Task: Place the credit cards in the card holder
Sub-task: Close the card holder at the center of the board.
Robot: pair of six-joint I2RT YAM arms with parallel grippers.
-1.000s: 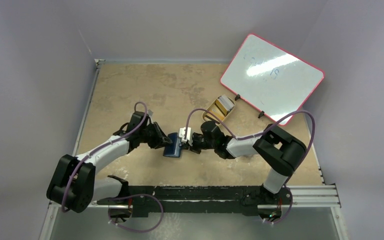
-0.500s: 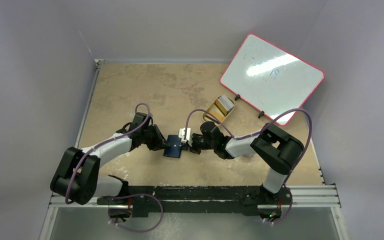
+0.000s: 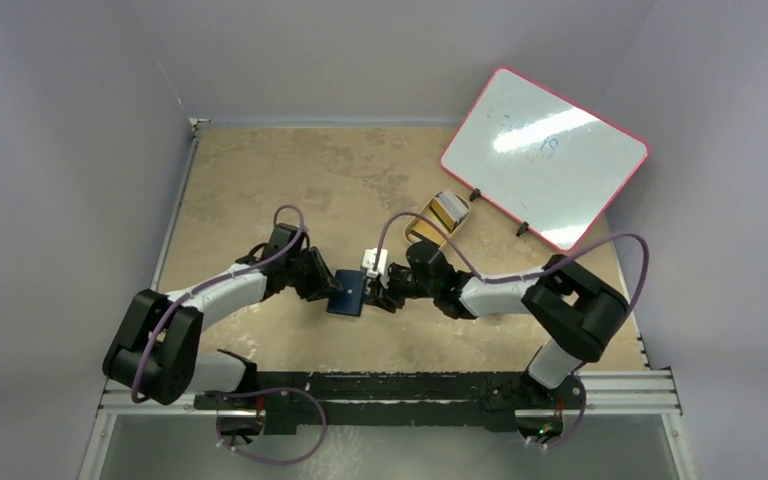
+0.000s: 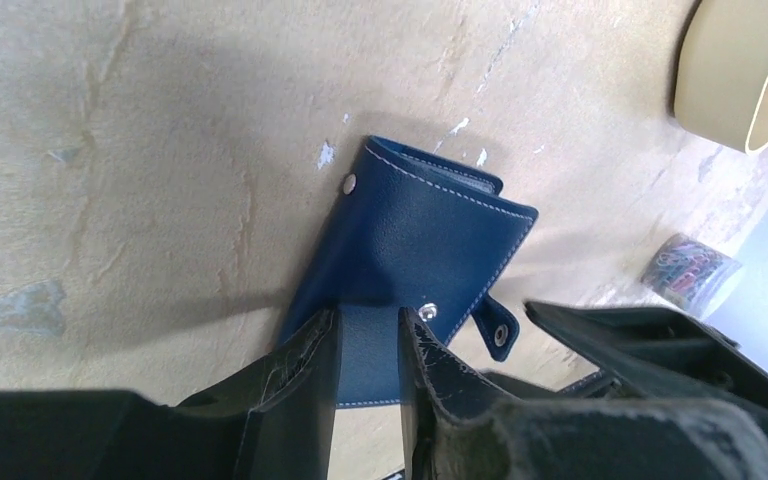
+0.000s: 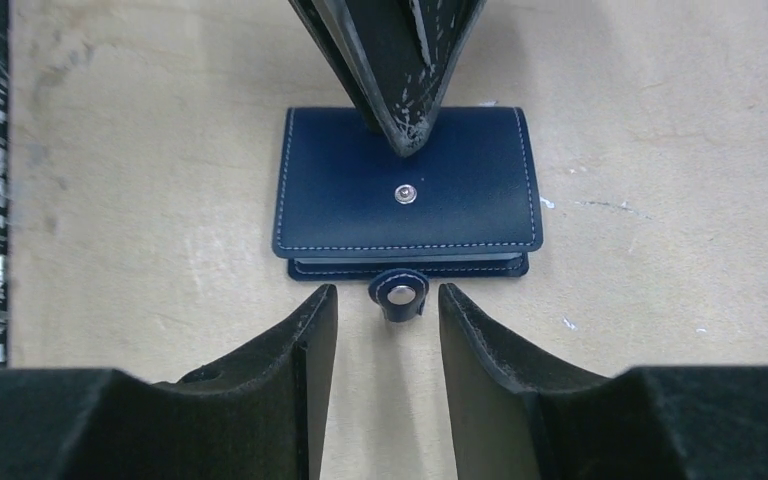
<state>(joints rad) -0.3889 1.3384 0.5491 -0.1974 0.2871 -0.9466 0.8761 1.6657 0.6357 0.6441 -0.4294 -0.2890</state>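
The wallet [image 3: 346, 296] has not shifted over the last second. It lies folded, mid-table, pinched between the two arms. What has changed is the right arm: its elbow has swung out toward the right edge a little, and the right gripper [image 5: 388, 292] has risen slightly and opened at the wallet's open side. The left arm has settled and barely moves.

The left gripper [image 5: 405, 140] is slightly open with nothing between its fingers. Its tips press down on the cover just behind the snap stud [image 5: 405, 194]. The right gripper stands open and empty, one finger on each side of the loose tab [image 5: 401, 294], which sticks out unfastened.

The step in hand looks like opening. With the cover pinned, the right fingers could close on the tab or catch the flap's edge. No card is loaded yet, and the cards [image 3: 449, 210] sit in the tray [image 3: 422, 222], behind the right arm and well apart from the wallet.

The wallet sits far from every table [image 3: 290, 180] edge. Bare surface lies beyond it and to the left, so the flap has room to swing. The whiteboard [image 3: 545, 145] leans at the far right, near the tray.
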